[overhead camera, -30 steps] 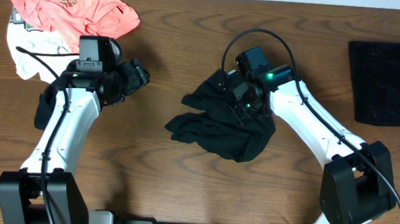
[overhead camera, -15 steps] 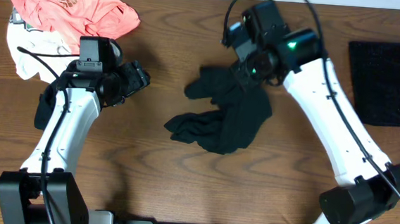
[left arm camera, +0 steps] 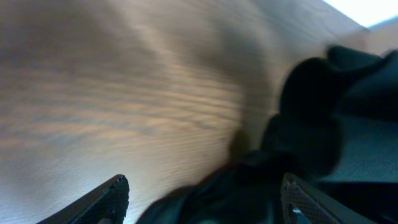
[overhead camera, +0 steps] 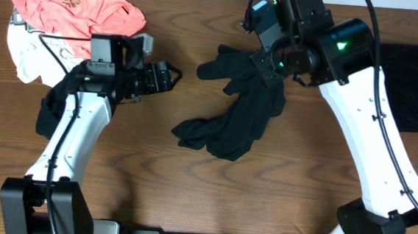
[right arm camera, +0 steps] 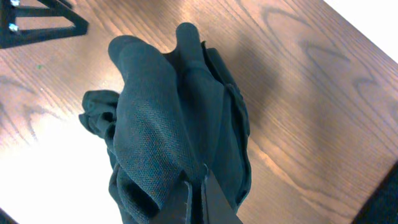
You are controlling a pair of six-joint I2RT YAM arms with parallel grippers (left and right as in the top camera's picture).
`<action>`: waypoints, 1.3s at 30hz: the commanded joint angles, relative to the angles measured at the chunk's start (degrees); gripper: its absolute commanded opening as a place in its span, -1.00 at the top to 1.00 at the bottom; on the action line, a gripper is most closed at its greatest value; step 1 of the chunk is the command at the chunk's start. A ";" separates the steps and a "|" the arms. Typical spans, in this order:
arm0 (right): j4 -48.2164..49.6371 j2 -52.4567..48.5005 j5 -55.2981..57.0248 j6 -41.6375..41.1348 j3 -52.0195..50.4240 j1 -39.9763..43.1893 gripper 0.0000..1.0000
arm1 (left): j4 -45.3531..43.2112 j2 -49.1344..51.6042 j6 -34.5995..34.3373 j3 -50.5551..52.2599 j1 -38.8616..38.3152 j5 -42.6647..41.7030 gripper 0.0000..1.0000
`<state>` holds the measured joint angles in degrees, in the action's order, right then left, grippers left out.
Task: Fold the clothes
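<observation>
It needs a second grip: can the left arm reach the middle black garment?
Probably yes: the left gripper is open and faces the middle black garment, with only bare table between.

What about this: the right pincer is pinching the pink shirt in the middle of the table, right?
No. The right pincer is pinching the black garment in the middle of the table; the pink shirt lies at the far left. The overhead view shows it.
</observation>
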<state>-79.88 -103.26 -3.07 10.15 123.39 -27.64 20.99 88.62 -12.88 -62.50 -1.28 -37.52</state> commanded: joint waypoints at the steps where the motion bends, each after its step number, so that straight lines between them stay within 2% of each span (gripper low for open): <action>1: -0.57 2.58 -0.42 0.22 1.86 -0.39 0.98 | -1.97 -0.26 4.13 -0.74 -2.12 -6.05 -0.57; 8: -2.23 2.67 -1.90 0.22 1.86 -0.39 0.98 | -5.55 -0.26 4.35 -0.72 -6.05 -6.32 -0.57; 14: -2.25 2.67 -1.90 0.22 1.86 -0.39 0.97 | -9.55 -0.26 5.81 -0.72 -6.95 -12.24 -0.57; 39: -2.25 4.66 -3.41 0.68 1.86 -0.39 0.98 | -12.63 2.86 8.17 -0.72 -6.95 -12.66 -0.58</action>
<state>-82.26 -101.06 -5.19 10.15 123.66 -27.64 8.82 90.06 -5.85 -62.50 -8.10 -49.21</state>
